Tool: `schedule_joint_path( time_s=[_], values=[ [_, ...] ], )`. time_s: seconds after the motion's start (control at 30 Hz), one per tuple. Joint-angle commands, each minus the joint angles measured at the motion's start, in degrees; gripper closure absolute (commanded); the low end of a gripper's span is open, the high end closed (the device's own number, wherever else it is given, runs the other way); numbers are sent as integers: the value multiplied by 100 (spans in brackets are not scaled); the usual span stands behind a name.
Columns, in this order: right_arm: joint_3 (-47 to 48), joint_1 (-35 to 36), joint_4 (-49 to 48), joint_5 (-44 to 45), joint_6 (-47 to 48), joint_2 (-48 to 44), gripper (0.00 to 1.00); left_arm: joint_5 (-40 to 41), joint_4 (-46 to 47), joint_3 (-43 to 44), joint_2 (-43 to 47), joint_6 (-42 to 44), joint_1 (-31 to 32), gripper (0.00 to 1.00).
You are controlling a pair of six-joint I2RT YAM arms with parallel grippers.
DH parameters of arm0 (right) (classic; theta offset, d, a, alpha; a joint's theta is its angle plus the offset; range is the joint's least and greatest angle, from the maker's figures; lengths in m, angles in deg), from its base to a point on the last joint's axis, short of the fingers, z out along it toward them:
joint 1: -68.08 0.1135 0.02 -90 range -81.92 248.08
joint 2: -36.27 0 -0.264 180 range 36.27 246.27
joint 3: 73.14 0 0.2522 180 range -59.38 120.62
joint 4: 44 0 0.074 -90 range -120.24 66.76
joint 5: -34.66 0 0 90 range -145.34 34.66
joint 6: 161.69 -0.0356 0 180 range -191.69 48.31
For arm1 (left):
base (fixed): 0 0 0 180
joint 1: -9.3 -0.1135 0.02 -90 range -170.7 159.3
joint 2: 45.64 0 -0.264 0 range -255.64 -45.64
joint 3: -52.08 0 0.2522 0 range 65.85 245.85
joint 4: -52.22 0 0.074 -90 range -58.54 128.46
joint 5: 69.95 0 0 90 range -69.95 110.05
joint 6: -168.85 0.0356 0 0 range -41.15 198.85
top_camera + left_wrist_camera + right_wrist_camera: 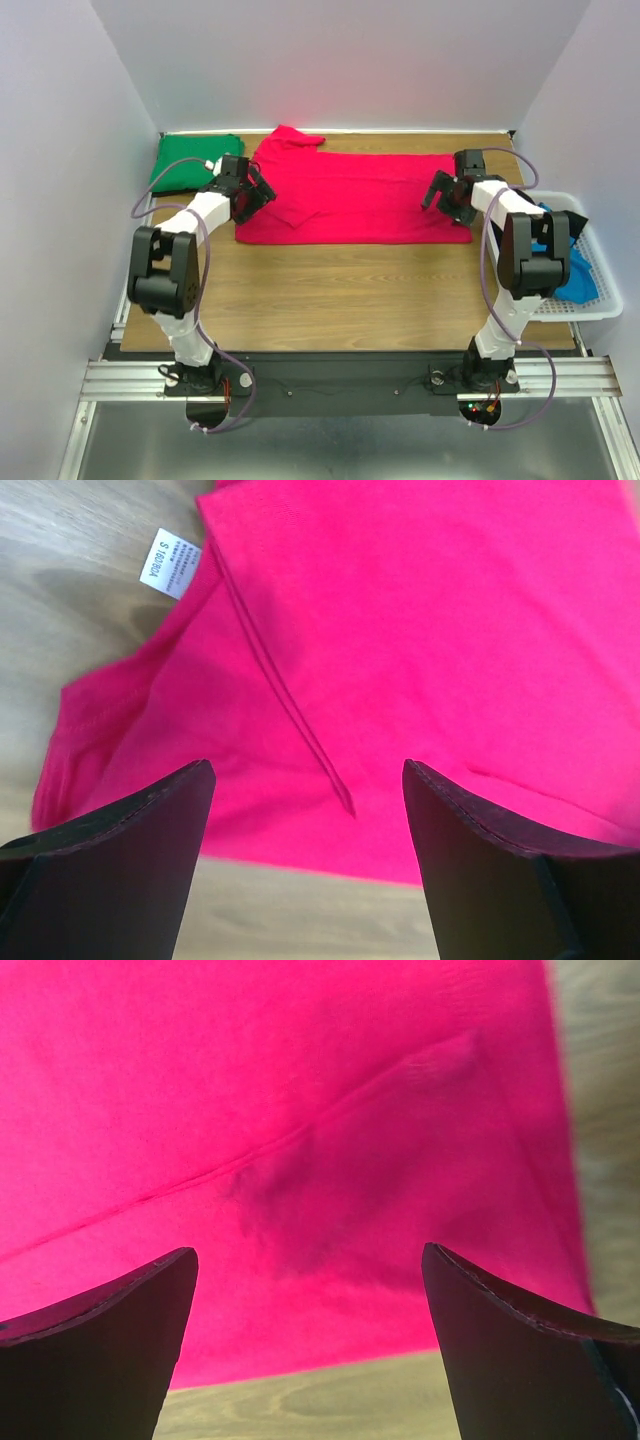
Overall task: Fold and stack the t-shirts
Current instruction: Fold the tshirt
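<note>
Shows the crimson red t-shirt (350, 200) spread flat across the far half of the wooden table (350, 295), long axis running left to right, one sleeve pointing toward the back wall at the left end. Locates the emerald green t-shirt (190, 162) folded at the far left corner, just beside the red sleeve. Locates the bright blue t-shirt (585, 280) bunched inside the white slatted basket (600, 308) at the right table edge. Places the left gripper (255, 192) over the left end of the crimson red t-shirt and the right gripper (442, 195) over its right end, both arms bent forward from their bases. Confirms in the left wrist view a released left gripper (308, 770): fingers (140, 825) spread wide, nothing between them, crimson red t-shirt (450, 630) below, crossed by a diagonal seam line, with a white size label (165, 563) at its upper left edge against bare wood. Confirms in the right wrist view a released right gripper (310, 1255): fingers (500, 1305) equally wide apart, nothing held, crimson red t-shirt (300, 1080) filling the frame, a shallow diagonal crease across it, hem edge and wood visible along the bottom and right. Cannot tell whether either set of fingertips touches the cloth
</note>
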Motion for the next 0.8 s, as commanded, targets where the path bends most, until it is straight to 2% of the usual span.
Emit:
schedule_joint_path(
  time_s=[0.0, 0.1, 0.2, 0.37, 0.63, 0.77],
  values=[
    [-67, 100, -426, -265, 222, 154, 0, -220, 393, 335, -678, 104, -65, 12],
    [-285, 100, -444, -239, 187, 137, 0, -212, 437, 231, -811, 69, -65, 13],
    [-497, 100, -514, -274, 100, 40, 0, -63, 429, -243, -565, 34, -74, 13],
    [-1357, 205, -645, -405, -41, -355, 0, 341, 393, -1340, 199, -160, -109, 13],
    [-3238, 487, -742, -336, -568, -1909, 0, 746, -150, -2599, 1614, -441, -118, 12],
    [-3994, 513, -690, -379, -718, -3392, 0, 966, -722, -3266, 2588, -652, -118, 11]
  ],
)
